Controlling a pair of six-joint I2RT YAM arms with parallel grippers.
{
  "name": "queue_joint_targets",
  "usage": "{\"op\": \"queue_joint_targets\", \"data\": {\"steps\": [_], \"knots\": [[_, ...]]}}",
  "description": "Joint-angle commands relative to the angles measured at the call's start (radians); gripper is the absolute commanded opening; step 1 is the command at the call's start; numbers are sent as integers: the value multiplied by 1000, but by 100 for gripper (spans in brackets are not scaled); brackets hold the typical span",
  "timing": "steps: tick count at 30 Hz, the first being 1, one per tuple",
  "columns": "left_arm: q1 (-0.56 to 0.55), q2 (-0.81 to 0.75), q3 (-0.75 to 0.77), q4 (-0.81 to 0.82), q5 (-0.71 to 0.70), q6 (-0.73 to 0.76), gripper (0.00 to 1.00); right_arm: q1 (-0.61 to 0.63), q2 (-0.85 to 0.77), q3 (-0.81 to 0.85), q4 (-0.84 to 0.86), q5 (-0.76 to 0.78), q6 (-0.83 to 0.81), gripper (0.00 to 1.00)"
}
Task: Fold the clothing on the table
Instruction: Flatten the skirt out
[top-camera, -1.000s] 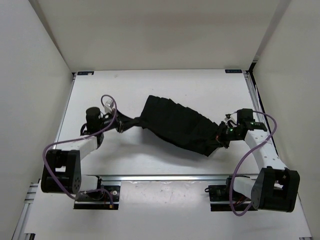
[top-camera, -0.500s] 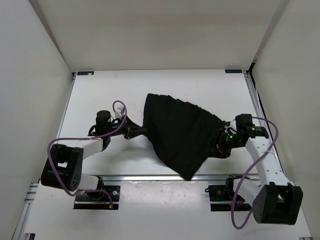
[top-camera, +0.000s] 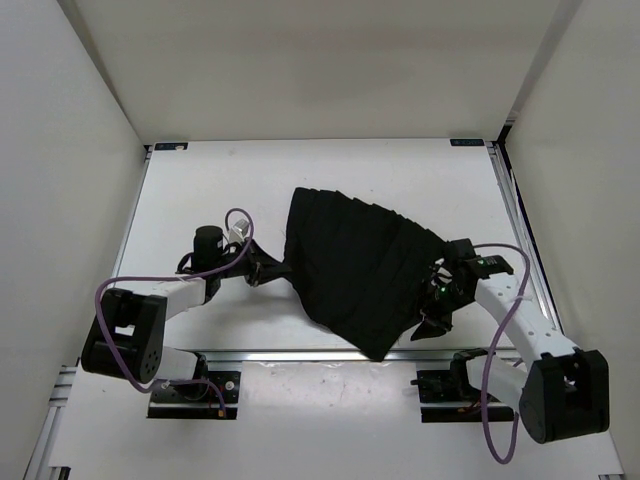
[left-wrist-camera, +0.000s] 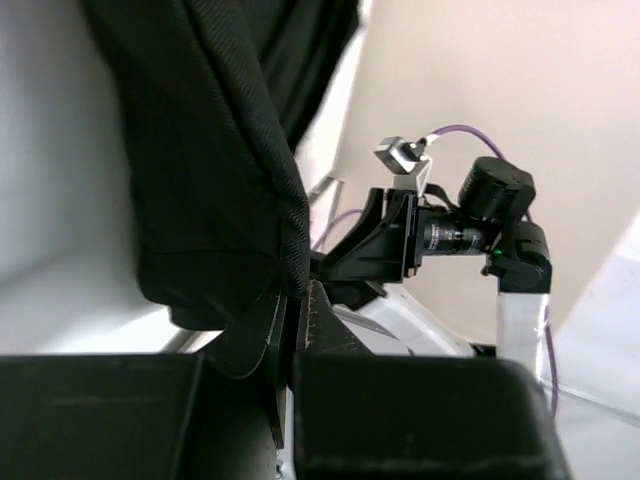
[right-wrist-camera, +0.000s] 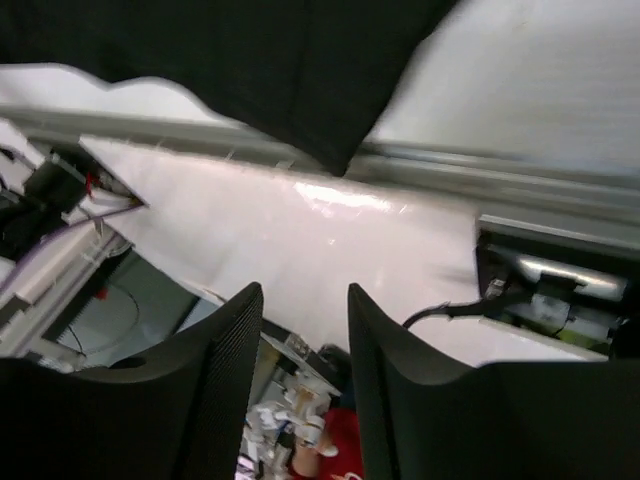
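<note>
The black clothing (top-camera: 360, 265) lies spread on the white table (top-camera: 220, 180), its lowest corner reaching the front rail. My left gripper (top-camera: 262, 268) is shut on the garment's left corner. In the left wrist view the jaws (left-wrist-camera: 291, 305) pinch a fold of the clothing (left-wrist-camera: 200, 150), which hangs above them. My right gripper (top-camera: 435, 308) sits at the garment's right edge, tilted toward the rail. In the right wrist view it (right-wrist-camera: 305, 295) stands open with nothing between its fingers, and the clothing (right-wrist-camera: 250, 60) fills the top of the frame.
A metal rail (top-camera: 300, 355) runs along the table's front edge, also seen in the right wrist view (right-wrist-camera: 500, 180). White walls close in the table on three sides. Purple cables loop from both arms.
My right gripper opened and let go of the clothing, then moved toward the front rail. The garment dropped and spread out toward the near edge. The left gripper shifted right, still holding its corner.
</note>
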Motion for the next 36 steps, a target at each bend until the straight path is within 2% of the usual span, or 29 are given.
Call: {"op": "queue_joint_targets", "data": {"steps": [1,3,4,6,10,16,22,26,28,30,31,33,35,36], "knots": [[3,-22,-14,-180,-43,142,1,-56,38,-47,120,46,18,42],[0,-31,-17,-222,-55,174,0,-89,53,-72,187,84,37,36],[-7,-30,-28,-233,-51,186,0,-111,76,-84,239,99,55,19],[-15,-40,-49,-235,-48,183,0,-148,119,-101,322,121,61,6],[-23,-68,-83,-259,-52,193,0,-179,242,-62,405,187,35,0],[-40,-119,-132,-268,-48,191,0,-140,505,98,421,299,-8,0],[-30,-152,-158,-262,-52,185,1,-115,785,368,376,331,-61,0],[-7,-146,-167,-244,-68,174,0,-109,894,601,312,368,-83,0],[3,-136,-158,-227,-78,165,1,-107,902,711,277,406,-100,0],[25,-113,-138,-204,-83,160,1,-95,879,751,263,449,-133,0],[26,-105,-123,-198,-88,162,1,-89,838,746,269,466,-133,5],[43,-87,-105,-196,-83,163,1,-78,724,700,295,459,-163,31],[46,-74,-83,-198,-91,176,2,-92,647,619,303,408,-178,41],[48,-70,-78,-198,-97,171,2,-104,632,600,284,368,-170,42]]}}
